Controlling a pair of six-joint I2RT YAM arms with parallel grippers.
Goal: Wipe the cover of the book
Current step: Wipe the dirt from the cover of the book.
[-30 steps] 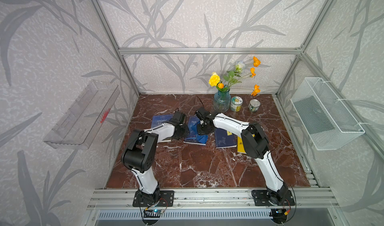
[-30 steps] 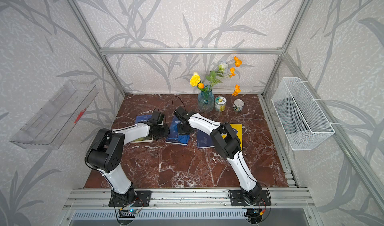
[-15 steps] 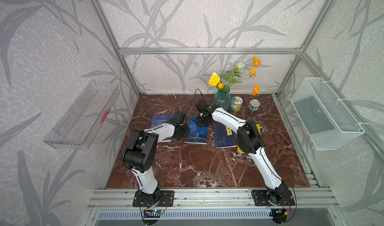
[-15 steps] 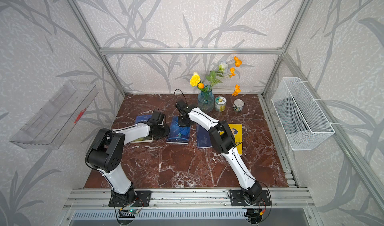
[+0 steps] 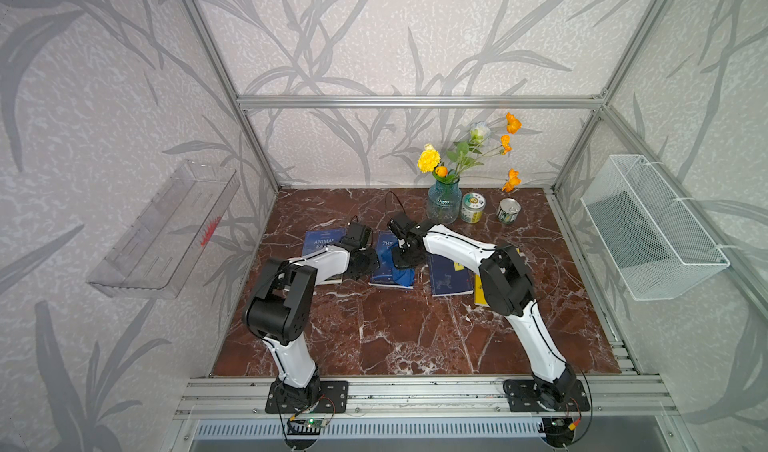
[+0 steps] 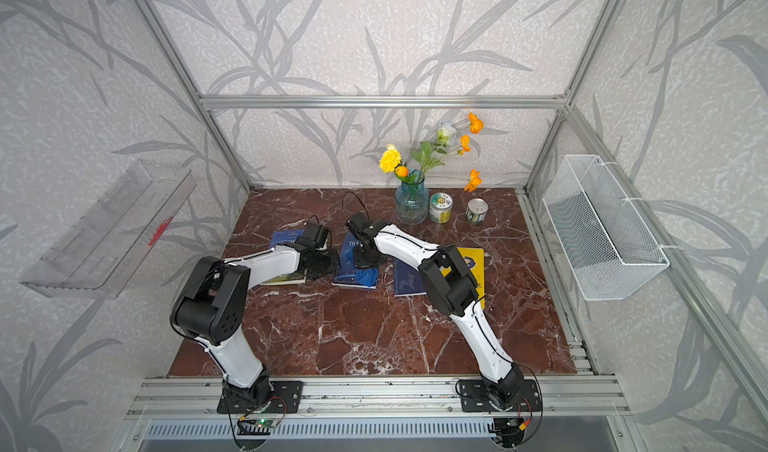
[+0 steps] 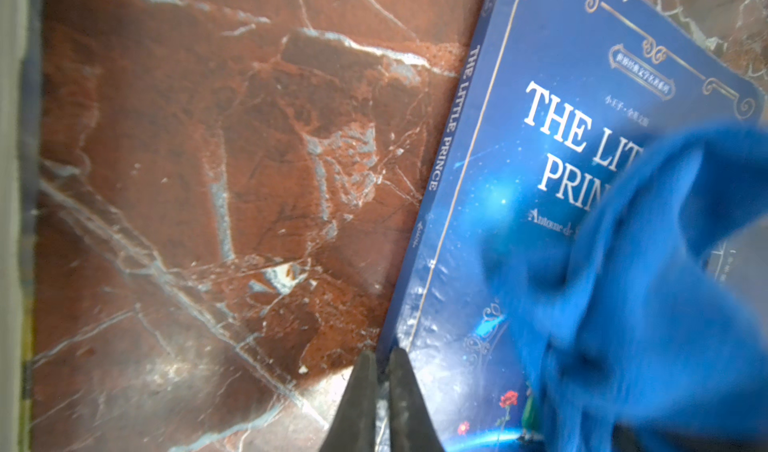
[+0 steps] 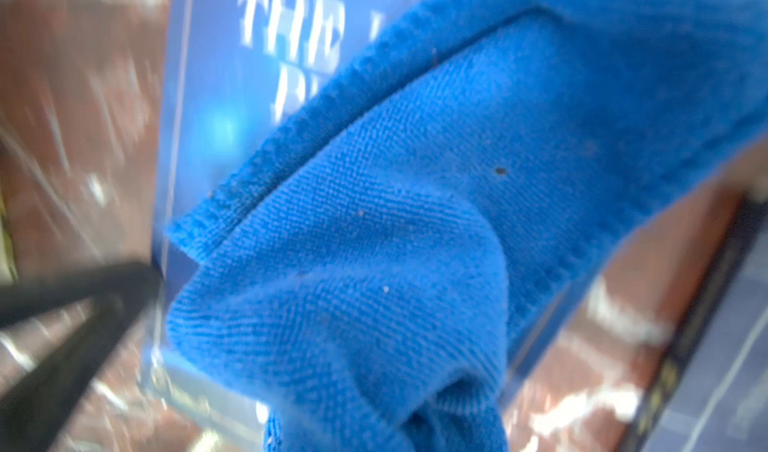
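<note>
Book is lying flat mid-tabletop, between the two arms, long axis running front to back and slightly skewed.

Right hand is sitting directly over the cover, clenched on a bunched blue cloth. The cloth is covering the near, right-side part of the cover. The title end is lying bare beyond it, toward the back wall, so my guess is the coming stroke is running along the long axis, away from the robot.

Left hand is pinched shut on nothing, its tips resting at the spine edge near the book's front corner. Touching or just beside it, I cannot tell. Probably it is bracing the book against sliding.

The right arm is the nearer one for wiping.

Writing: the spine is reading "THE LITTLE PRINCE". The cover is showing "THE LIT… PRIN…" and "Antoine de…", the rest hidden under cloth. The Chinese line above is too small to read. The book to the left is showing "ANIMAL FA…".
</note>
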